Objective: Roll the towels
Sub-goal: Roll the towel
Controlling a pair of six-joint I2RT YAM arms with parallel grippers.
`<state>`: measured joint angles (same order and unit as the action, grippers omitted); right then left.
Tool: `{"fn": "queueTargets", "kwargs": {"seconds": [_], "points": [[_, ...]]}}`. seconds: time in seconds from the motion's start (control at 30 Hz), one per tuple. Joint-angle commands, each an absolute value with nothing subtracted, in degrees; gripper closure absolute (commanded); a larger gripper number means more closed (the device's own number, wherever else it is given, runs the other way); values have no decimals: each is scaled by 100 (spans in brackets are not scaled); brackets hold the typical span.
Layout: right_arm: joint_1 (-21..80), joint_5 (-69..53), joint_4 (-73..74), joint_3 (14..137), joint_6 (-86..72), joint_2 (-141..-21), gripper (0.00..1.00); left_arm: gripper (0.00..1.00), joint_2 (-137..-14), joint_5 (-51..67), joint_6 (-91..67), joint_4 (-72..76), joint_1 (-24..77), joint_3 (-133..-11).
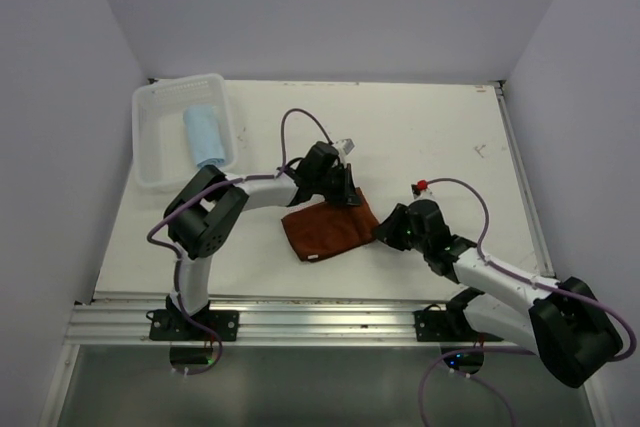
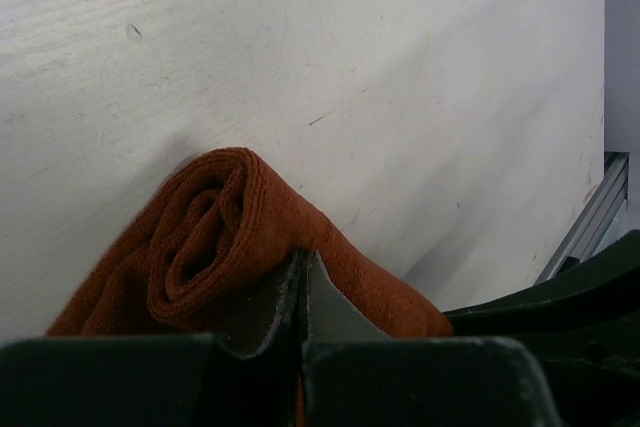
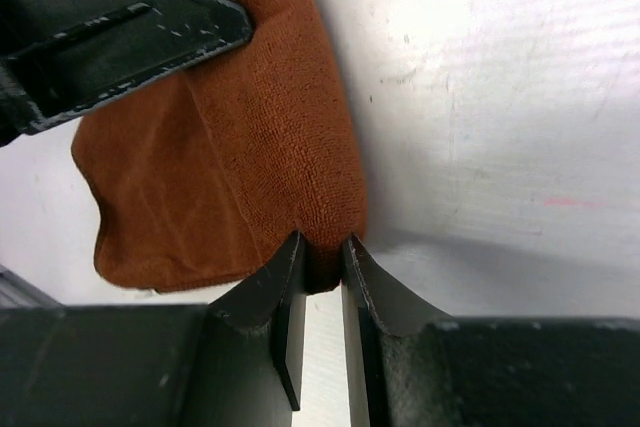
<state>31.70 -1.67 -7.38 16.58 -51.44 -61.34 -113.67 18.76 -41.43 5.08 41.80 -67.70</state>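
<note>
White table point(image 1: 440, 137): L gripper point(image 2: 303, 259) shut empty, R gripper point(image 3: 320, 244) pinching rust towel point(image 1: 325, 230)

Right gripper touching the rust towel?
Touching. The right wrist view shows the right gripper closed on an edge of the rust towel, with cloth filling the gap between its fingers.

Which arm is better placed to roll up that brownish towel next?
Right, probably. The left jaws are shut on nothing, resting against the rolled part of the rust towel. The right jaws pinch the end of the roll, so they could turn it onward.
</note>
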Motion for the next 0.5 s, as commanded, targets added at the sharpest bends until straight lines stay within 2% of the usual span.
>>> {"fn": "queueTargets", "kwargs": {"seconds": [0.0,0.23,0.47], "points": [[3146,385,-18,2082,-4422,-5749,97,100,-11004,1828,-4166,615,4043,-6943],[3287,693,343,2206,-3833,-5687,100,100,-10811,1934,-4113,492,3709,-7163],[3988,1474,413,2372,-3481,-5757,100,100,-10652,1969,-4104,430,3604,-7207]]}}
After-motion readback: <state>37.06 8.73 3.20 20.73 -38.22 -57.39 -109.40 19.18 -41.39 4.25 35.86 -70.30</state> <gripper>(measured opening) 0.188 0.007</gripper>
